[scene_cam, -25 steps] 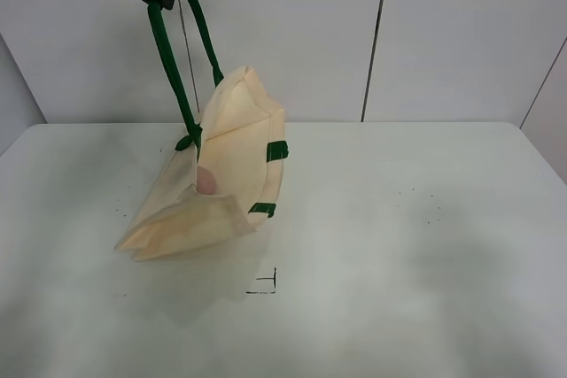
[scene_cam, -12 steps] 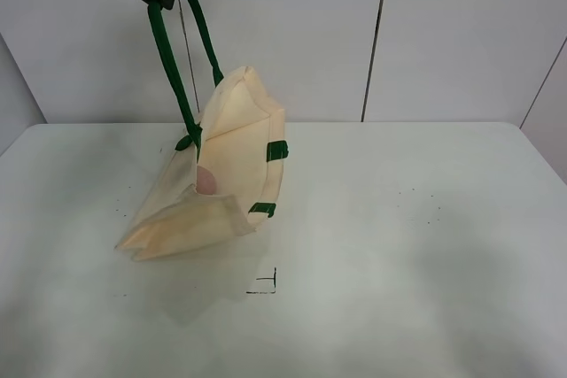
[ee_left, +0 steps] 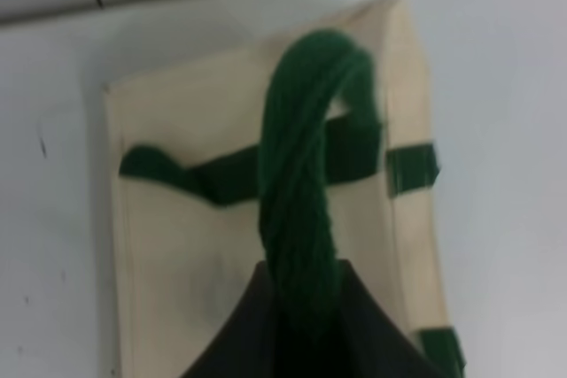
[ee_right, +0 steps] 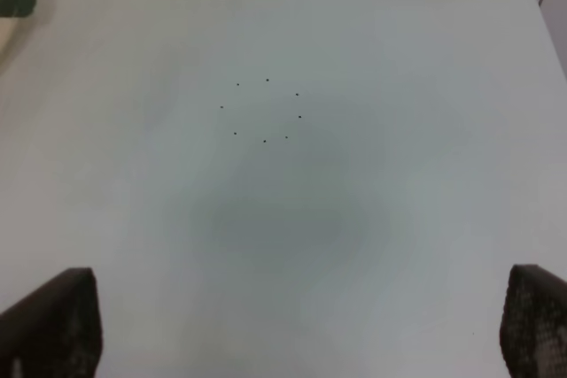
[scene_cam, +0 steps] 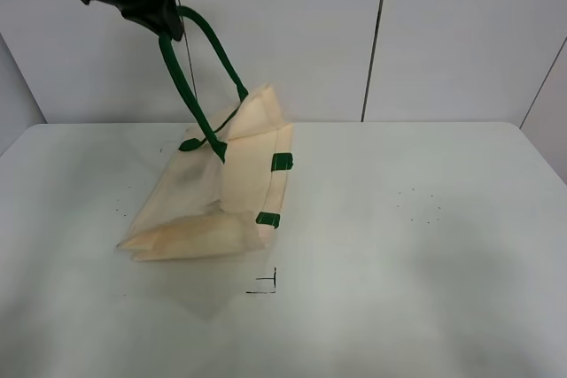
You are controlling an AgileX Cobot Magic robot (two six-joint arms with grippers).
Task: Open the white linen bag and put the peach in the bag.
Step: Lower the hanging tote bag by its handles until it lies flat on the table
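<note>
From here the white linen bag (scene_cam: 208, 192) reads as matt, coarse cream cloth, softly creased. Its green handle (ee_left: 297, 192) looks like thick woven webbing, slightly fuzzy. The surface (scene_cam: 407, 263) is smooth, matt white, faintly speckled. The right gripper (ee_right: 301, 329) has dark, grainy jaws.

Exterior high: raised, front of table (scene_cam: 461, 307), looking down and across toward back wall (scene_cam: 292, 33), whole tabletop framed. Left wrist: close, aimed down green handle (ee_left: 297, 174) onto white linen bag (ee_left: 177, 254). Right wrist: facing down on tabletop, ring of dots (ee_right: 263, 110) centred; same dots show right side of exterior view.
</note>
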